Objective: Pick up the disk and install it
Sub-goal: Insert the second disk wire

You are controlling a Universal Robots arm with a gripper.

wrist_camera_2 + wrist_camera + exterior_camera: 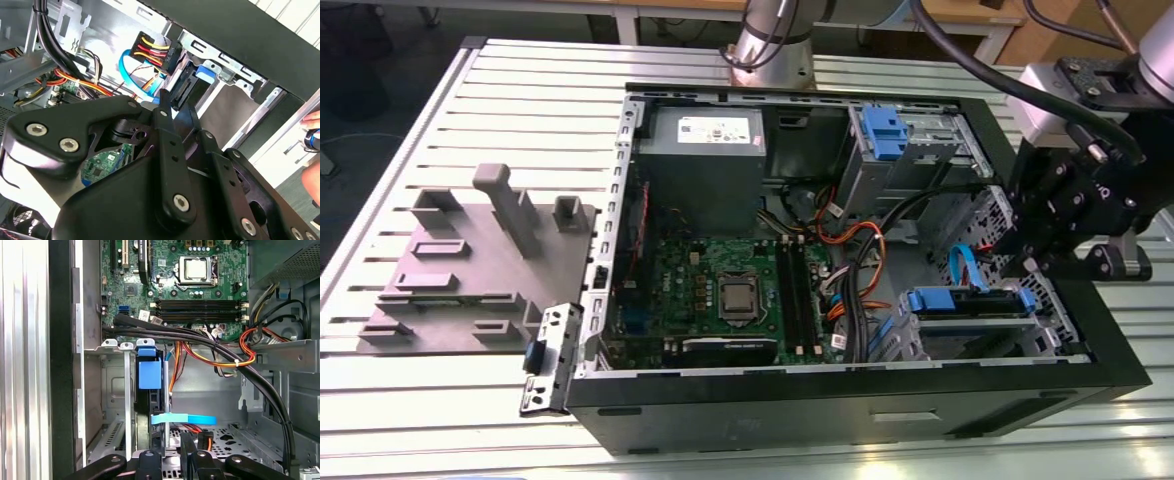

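Gripper (177,111) fingers (164,107) are seen narrowly parted, nothing clamped between them. On the bench (400,130) the open case (854,410) is laid on its side; within it, the disk (149,374) is slotted into the drive cage (112,390), just beside the fingertips.

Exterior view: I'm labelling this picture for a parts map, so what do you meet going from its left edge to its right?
grey moulded tray → green circuit board → orange and black cables → disk in its blue carrier → gripper
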